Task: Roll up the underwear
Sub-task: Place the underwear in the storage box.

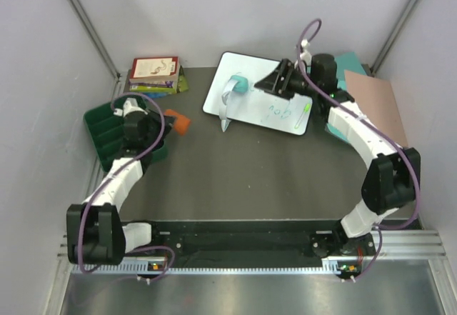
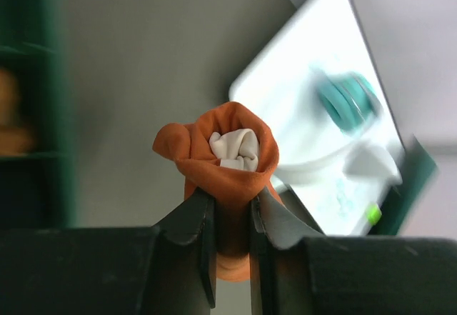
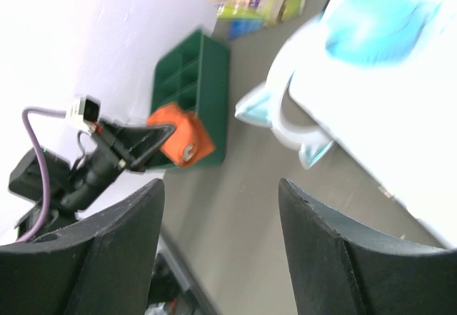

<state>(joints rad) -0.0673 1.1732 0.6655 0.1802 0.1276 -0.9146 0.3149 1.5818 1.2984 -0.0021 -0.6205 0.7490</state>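
Observation:
The rust-orange underwear (image 2: 227, 159) is a tight roll with its white waistband coiled in the centre. My left gripper (image 2: 232, 202) is shut on the roll's lower part and holds it above the dark table. From above, the roll (image 1: 180, 123) hangs beside the green tray, with the left gripper (image 1: 172, 119) around it. My right gripper (image 1: 270, 84) hovers over the white board with its jaws wide apart and nothing between them. In the right wrist view, the right gripper (image 3: 220, 188) looks across at the orange roll (image 3: 183, 139). The black and mustard-tan underwear do not show clearly.
A green compartment tray (image 1: 102, 131) sits at the left, and books (image 1: 153, 73) lie behind it. On the white board (image 1: 264, 108) at the back centre lies a teal and white soft item (image 1: 233, 90). Teal (image 1: 351, 63) and pink (image 1: 375, 108) flat boards lie at the right.

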